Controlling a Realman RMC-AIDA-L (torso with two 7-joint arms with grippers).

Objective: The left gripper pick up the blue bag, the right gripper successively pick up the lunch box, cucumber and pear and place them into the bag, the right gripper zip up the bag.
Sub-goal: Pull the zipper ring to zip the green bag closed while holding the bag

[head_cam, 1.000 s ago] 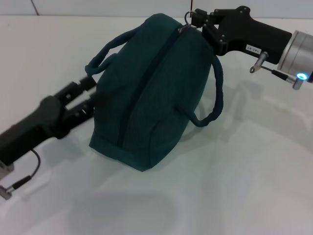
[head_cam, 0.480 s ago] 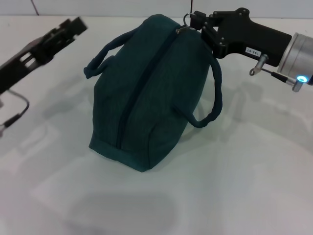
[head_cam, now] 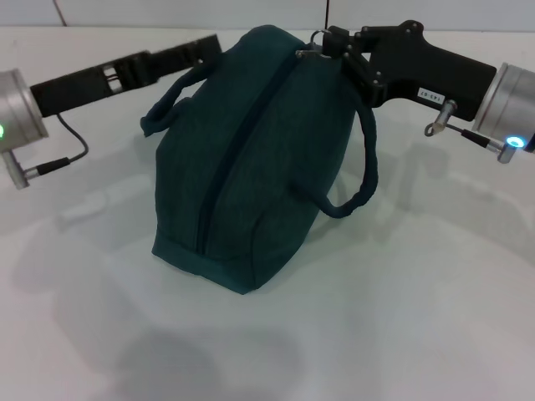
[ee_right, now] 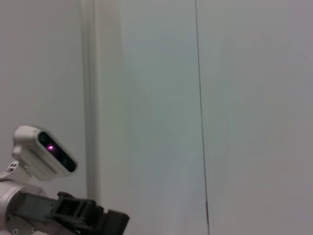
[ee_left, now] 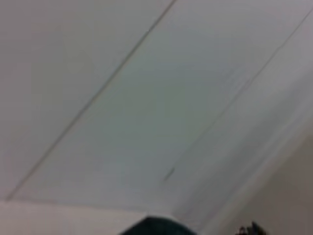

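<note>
White table (head_cam: pixel 401 317) under pale wall, blue bag (head_cam: pixel 251 167) upright mid-table, right gripper (head_cam: pixel 333 43) clamped on its ring zip pull (head_cam: pixel 320 38), left gripper (head_cam: pixel 205 48) grip unclear beside handle; right wrist view alone shows white camera (ee_right: pixel 43 152)

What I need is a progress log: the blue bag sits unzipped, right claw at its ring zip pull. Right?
No: the head view shows the blue bag zipped shut. The right claw is at its ring zip pull.

left pincer (head_cam: pixel 205 47): black, silver wrist, green light, thin cable | right pincer (head_cam: pixel 334 40): black, white label
</note>
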